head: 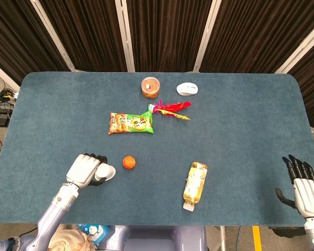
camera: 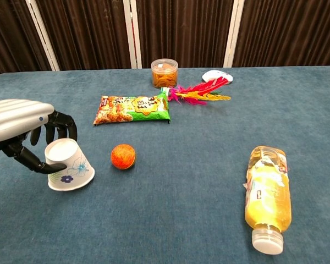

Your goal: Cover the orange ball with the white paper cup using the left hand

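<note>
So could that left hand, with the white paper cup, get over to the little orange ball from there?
Probably yes. The left hand holds the white paper cup, the small round orange ball lies just beside it, and only bare blue table shows between them.

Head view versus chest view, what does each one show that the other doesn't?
Only the head view shows the right hand, open at the table's near right corner, and the whole tabletop. Only the chest view shows the flower print on the white paper cup and its tilt. Both show the left hand with its fingers around the cup, the orange ball beside it, and the bottle.
</note>
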### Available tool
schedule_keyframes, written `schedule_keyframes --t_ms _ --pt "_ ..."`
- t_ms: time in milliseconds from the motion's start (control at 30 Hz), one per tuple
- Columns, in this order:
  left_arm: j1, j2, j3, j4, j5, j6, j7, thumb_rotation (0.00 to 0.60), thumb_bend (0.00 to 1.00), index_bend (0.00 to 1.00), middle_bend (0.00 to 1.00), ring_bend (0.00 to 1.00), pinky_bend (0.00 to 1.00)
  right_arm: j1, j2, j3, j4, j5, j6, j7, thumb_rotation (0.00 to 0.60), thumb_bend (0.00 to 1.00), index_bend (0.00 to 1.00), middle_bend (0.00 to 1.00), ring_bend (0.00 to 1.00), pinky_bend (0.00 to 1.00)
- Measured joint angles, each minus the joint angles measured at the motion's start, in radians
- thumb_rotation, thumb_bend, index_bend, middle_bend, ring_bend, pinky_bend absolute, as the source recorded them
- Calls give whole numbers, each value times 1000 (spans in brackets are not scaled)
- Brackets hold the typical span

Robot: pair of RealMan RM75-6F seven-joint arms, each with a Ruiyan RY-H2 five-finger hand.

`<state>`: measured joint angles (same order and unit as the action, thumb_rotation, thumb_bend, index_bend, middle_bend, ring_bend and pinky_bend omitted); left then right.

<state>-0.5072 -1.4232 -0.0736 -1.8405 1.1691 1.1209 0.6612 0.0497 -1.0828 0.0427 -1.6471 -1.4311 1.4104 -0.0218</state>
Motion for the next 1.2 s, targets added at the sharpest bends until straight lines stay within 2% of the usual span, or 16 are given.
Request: schedule_keyframes --t_ms 233,433,900,1100,1200 --pt "-37 18 -49 -59 -7 9 4 600 273 347 447 405 481 0 0 -1 -2 -1 1 -4 600 347 0 0 0 26" --pt "-84 -1 -89 -72 -35 8 39 600 273 346 447 405 481 0 0 0 -3 3 -1 -1 600 347 0 0 0 27" --pt "-163 -114 -113 11 -142 7 109 600 267 335 423 387 467 2 2 1 -2 4 -6 12 600 347 0 0 0 26" --pt "-180 -135 -92 49 -170 -7 108 600 204 244 294 274 372 4 2 2 -1 6 -9 13 600 347 0 0 0 26" --pt "-185 -137 -81 58 -178 -16 105 600 166 153 203 194 281 4 1 2 -2 8 -10 11 600 347 0 0 0 27"
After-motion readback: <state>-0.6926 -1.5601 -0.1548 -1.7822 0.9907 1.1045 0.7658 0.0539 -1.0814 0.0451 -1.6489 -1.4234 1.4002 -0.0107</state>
